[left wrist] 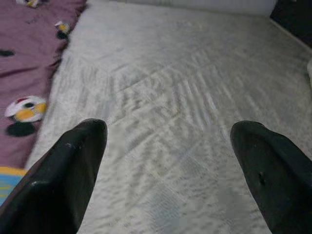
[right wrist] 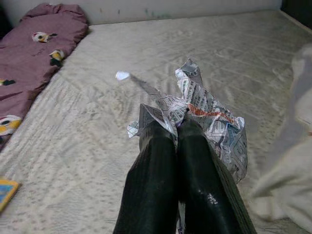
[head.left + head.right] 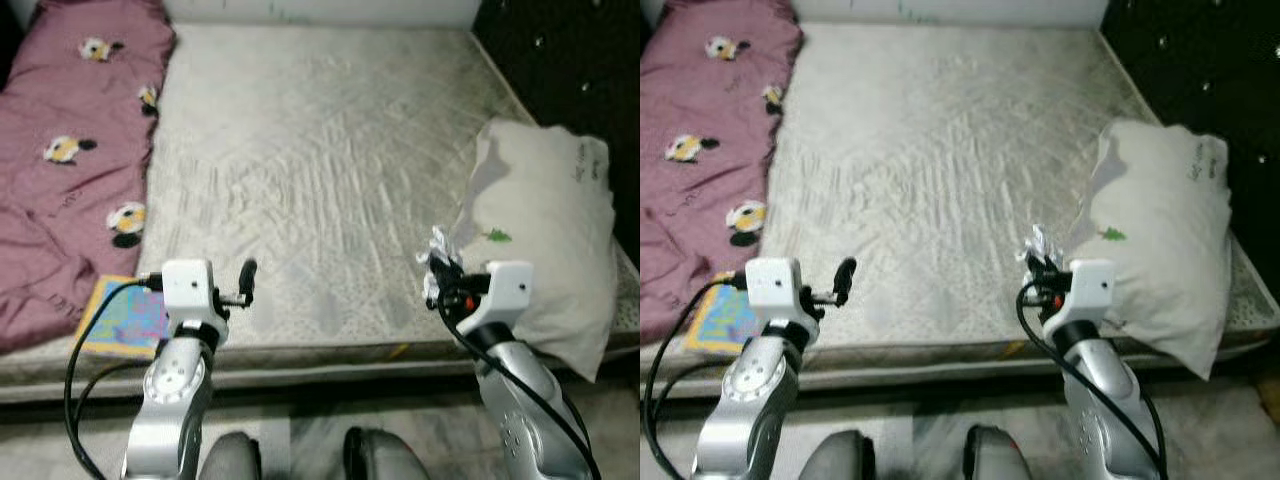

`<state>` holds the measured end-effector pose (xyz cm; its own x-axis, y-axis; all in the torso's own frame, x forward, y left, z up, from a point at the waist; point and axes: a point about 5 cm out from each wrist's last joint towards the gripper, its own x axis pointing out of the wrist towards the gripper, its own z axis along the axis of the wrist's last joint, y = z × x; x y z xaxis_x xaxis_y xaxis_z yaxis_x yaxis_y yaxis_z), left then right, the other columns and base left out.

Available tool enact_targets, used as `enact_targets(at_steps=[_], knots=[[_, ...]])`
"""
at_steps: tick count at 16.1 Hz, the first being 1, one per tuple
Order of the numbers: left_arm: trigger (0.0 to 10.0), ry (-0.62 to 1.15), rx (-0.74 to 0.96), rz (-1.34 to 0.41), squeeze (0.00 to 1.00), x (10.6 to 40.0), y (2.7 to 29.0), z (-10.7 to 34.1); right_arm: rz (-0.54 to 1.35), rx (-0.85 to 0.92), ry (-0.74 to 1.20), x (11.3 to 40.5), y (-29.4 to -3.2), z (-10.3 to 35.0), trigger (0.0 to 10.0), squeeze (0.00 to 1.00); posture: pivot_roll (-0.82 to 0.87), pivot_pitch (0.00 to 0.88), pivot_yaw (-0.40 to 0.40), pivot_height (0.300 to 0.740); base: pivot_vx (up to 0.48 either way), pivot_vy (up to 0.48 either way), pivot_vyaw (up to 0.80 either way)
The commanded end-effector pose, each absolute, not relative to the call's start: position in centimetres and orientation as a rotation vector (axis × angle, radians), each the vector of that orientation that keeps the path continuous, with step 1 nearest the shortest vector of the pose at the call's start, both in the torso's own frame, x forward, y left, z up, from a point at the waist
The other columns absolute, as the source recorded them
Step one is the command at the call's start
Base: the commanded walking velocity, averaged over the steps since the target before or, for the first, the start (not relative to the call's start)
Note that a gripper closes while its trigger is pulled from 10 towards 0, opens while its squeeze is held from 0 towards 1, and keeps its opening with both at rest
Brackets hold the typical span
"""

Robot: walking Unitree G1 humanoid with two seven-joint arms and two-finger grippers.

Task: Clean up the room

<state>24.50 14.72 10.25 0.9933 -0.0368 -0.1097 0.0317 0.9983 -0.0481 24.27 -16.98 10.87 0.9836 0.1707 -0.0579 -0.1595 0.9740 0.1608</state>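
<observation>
My right gripper [image 2: 178, 127] is shut on a crumpled piece of printed paper [image 2: 209, 114], held well above the mattress near its front edge. In the left eye view the same paper [image 3: 438, 243] sticks up from the fingers, next to the white pillow [image 3: 545, 235]. My left gripper [image 1: 168, 146] is open over the front left part of the mattress [image 3: 320, 170], with nothing between its fingers [image 1: 73, 170]. In the left eye view one finger [image 3: 247, 274] stands beside the white wrist housing.
A maroon blanket [image 3: 70, 150] with cartoon prints covers the mattress's left side. A colourful book [image 3: 122, 318] lies at the front left corner. A dark wall runs along the right. The bed's front edge lies just before my arms.
</observation>
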Motion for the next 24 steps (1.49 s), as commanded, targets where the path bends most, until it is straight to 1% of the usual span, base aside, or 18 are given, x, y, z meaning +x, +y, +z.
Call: enact_targets(at_steps=[1,5,9,11,13,18,24], knots=[[10.0,0.131,-0.041,-0.016,0.0,24.3,15.3,9.8,0.17,0.155,0.067,24.4,-16.8,11.0,10.0,0.0,0.0,0.174,-0.051,0.74,0.0,0.454,0.0],[10.0,0.138,-0.039,-0.014,0.0,24.1,15.5,9.7,0.177,0.153,0.086,24.3,-16.5,10.6,10.0,0.0,0.01,0.175,-0.056,0.74,0.0,0.456,0.0],[10.0,0.129,-0.054,-0.014,0.0,24.4,15.3,9.9,0.173,0.137,0.115,24.5,-16.6,10.1,10.0,0.0,0.01,0.173,-0.06,0.74,0.0,0.48,0.0],[10.0,0.132,-0.056,-0.018,0.0,24.3,15.2,9.8,0.173,0.135,0.114,24.5,-16.7,10.1,10.0,0.0,0.01,0.175,-0.057,0.74,0.0,0.48,0.0],[10.0,0.096,-0.055,-0.018,0.0,24.3,15.2,10.2,0.183,0.126,0.123,24.2,-16.7,9.9,10.0,0.0,0.0,0.18,-0.055,0.74,0.0,0.472,0.0],[10.0,0.111,-0.069,-0.012,0.0,24.4,15.2,10.1,0.193,0.135,0.127,24.1,-16.5,9.8,10.0,0.0,-0.01,0.187,-0.049,0.74,0.0,0.466,0.0],[10.0,0.12,-0.067,0.026,0.0,24.1,15.8,9.8,0.199,0.125,0.118,24.5,-16.4,9.8,10.0,0.0,0.0,0.189,-0.052,0.74,0.0,0.469,0.0]])
